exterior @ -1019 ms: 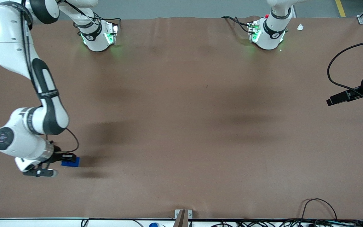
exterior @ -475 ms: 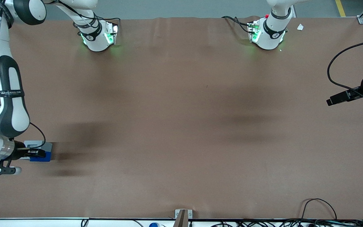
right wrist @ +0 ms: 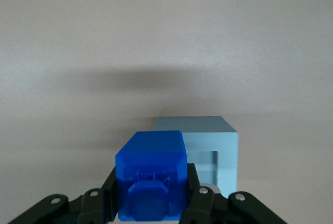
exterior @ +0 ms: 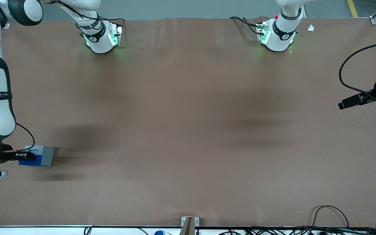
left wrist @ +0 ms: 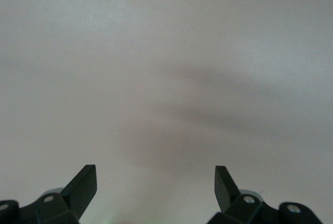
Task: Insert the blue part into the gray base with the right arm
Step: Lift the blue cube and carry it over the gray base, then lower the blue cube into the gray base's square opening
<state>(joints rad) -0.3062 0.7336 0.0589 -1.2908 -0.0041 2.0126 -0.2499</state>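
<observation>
The blue part [right wrist: 151,174] is a bright-blue block held between the black fingers [right wrist: 197,195] of my right gripper [right wrist: 151,203], which is shut on it. In the front view the gripper [exterior: 23,156] sits at the working arm's end of the table, with the blue part [exterior: 31,160] showing under it. The gray base [exterior: 45,155] stands on the table below the blue part, partly hidden by it. In the wrist view the gray base [right wrist: 218,146] shows its recess just past the blue part.
The brown table [exterior: 188,130] stretches wide toward the parked arm's end. Both arm bases [exterior: 101,36] stand at the edge farthest from the front camera. Cables [exterior: 331,215] lie along the nearest edge.
My right gripper has carried the blue part sideways toward the working arm's end of the table, bringing it high up near the gray base, which the arm hid a second ago.
</observation>
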